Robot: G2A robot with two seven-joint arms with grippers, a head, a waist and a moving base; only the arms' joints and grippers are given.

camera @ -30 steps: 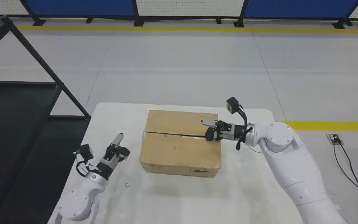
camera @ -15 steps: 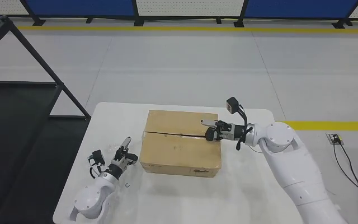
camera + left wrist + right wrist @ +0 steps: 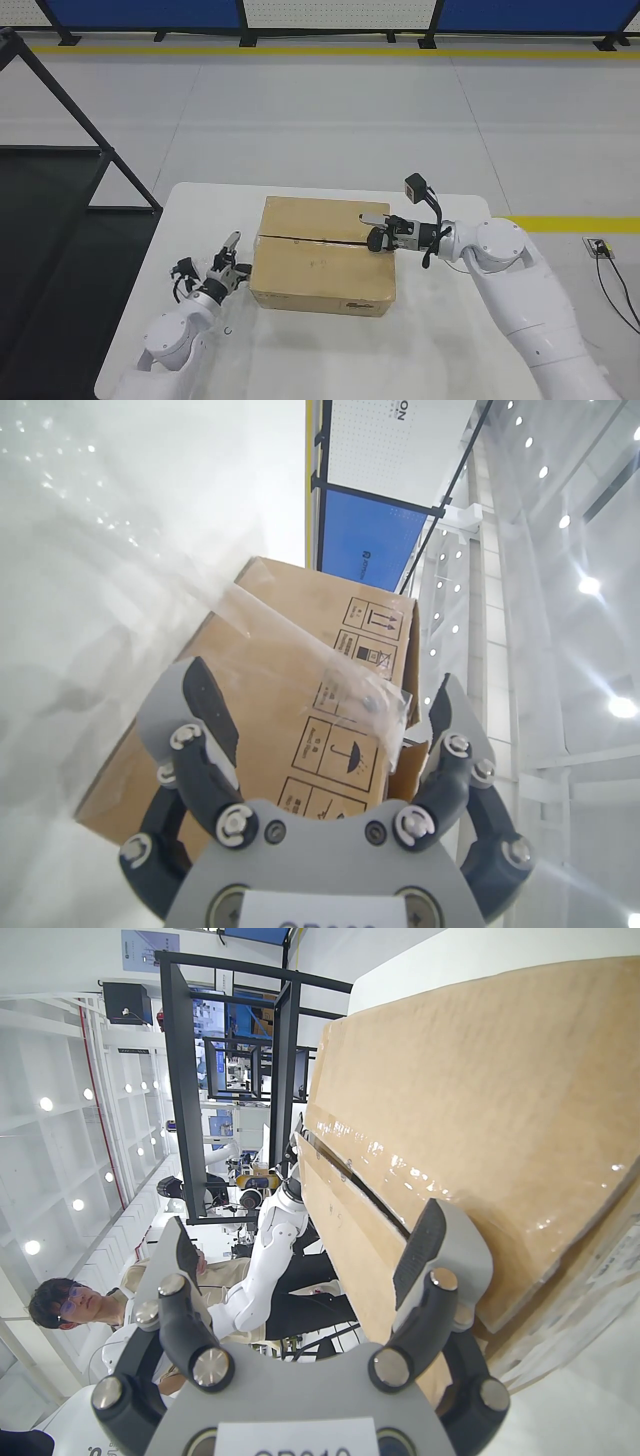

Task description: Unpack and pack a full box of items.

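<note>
The box (image 3: 322, 255) stands closed on the bench (image 3: 440, 330), lying between the two grippers. The left gripper (image 3: 237, 257) is just beside one end of it, low over the bench, with its fingers (image 3: 207, 705) spread wide apart and nothing between them. Straight ahead of this gripper (image 3: 325, 720) is the box's (image 3: 280, 700) printed end face, and a strip of clear tape (image 3: 345, 680) hangs loose off that face, its crumpled end between and just beyond the fingertips; whether the tape touches either finger cannot be told. Behind that gripper, on the bench, lies a small dark thing (image 3: 229, 330), too small to make out. The right gripper (image 3: 370, 228) is at the box's opposite end, over the top face, also with its fingers apart and holding nothing. In the right wrist view one finger (image 3: 420, 1248) of this gripper (image 3: 300, 1253) sits at the seam (image 3: 360, 1188) where the two top flaps meet, its pad close against the edge of the nearer flap (image 3: 335, 1238), which stands a little proud of the other; the second finger is well off the cardboard. The seam (image 3: 310, 239) runs away from this gripper along the box's top towards the left gripper.
</note>
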